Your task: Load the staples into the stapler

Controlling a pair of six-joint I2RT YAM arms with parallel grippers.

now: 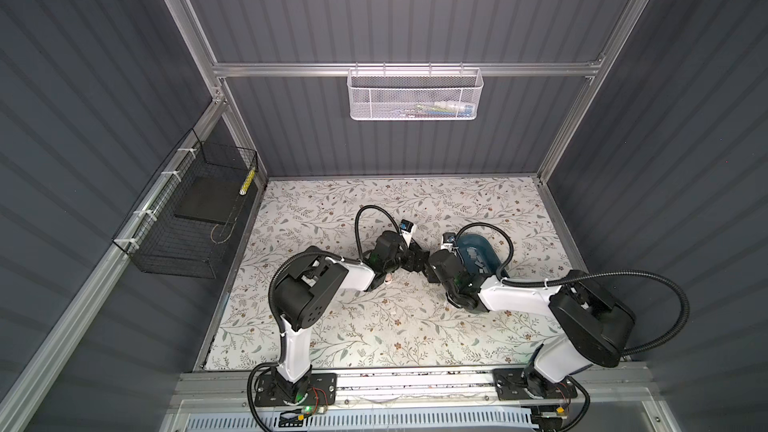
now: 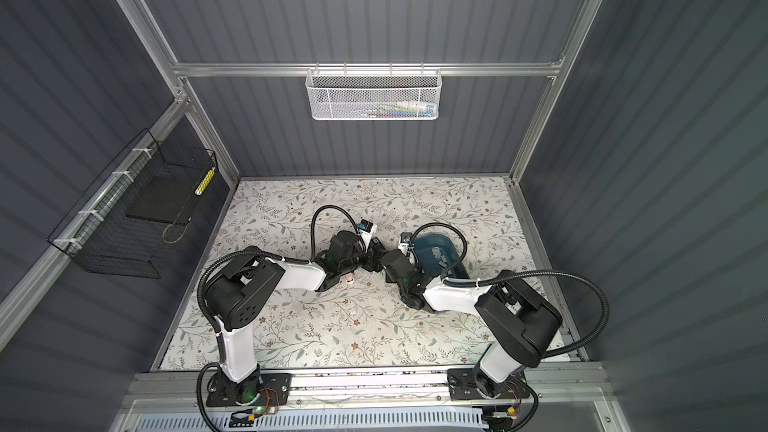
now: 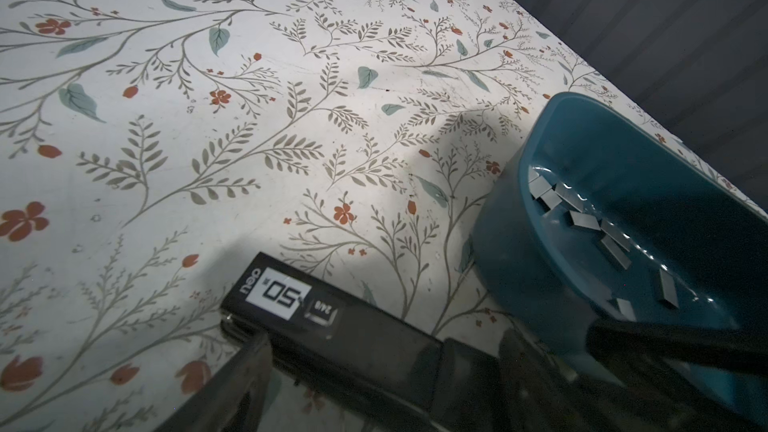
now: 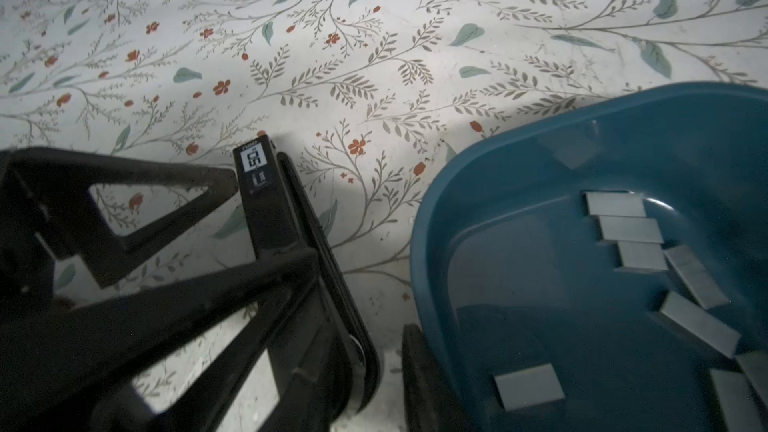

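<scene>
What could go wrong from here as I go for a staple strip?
The staples lie flat and bunched together in the blue tray; a pinch may slip or lift two. The left hand is at the stapler right beside the tray, with the right arm close in both top views; a reach might bump either.

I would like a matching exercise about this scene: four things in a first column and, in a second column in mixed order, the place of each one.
Things
1. stapler
2. staples
3. white mesh basket
4. black wire basket

Places
a. hangs on the back rail
b. lie inside the teal tub
c. hangs on the left wall
d. beside the teal tub, outside it

Pairs: 1-d, 2-b, 3-a, 4-c
</scene>
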